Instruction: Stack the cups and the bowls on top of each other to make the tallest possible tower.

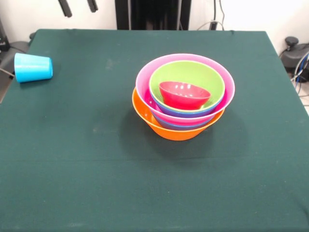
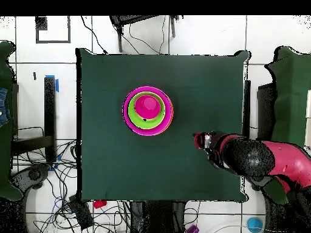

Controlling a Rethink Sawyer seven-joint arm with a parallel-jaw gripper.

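The table (image 1: 145, 193) is carrying everything. The arm (image 2: 261, 159) is reaching in over one side of it in the overhead view.

Near the middle, the bowls are sitting nested mouth-up, not piled high. The orange (image 1: 169, 130) is at the bottom. The pink (image 1: 145, 82), the purple-blue (image 1: 186, 115) and the green (image 1: 193, 72) are sitting in it in turn. The red (image 1: 184, 94) is resting tilted in the green. As a tower this is standing low.

The cup (image 1: 33, 67) is lying on its side, well apart from the bowls. In the front view it is sitting at the table's left edge, toward the far side. Its long axis is running across the table, with the wide mouth facing off the edge and the base pointing toward the bowls.

The gripper (image 1: 77, 7) is showing only its tips at the top of the front view. Its two fingers (image 1: 64, 7) are standing spread and holding nothing.

The cup is lying nearer the camera and to the left of those tips, on the arm's side of the table. It looks like the likely next pick. A grasp would probably be closing across its rounded side, which could roll.
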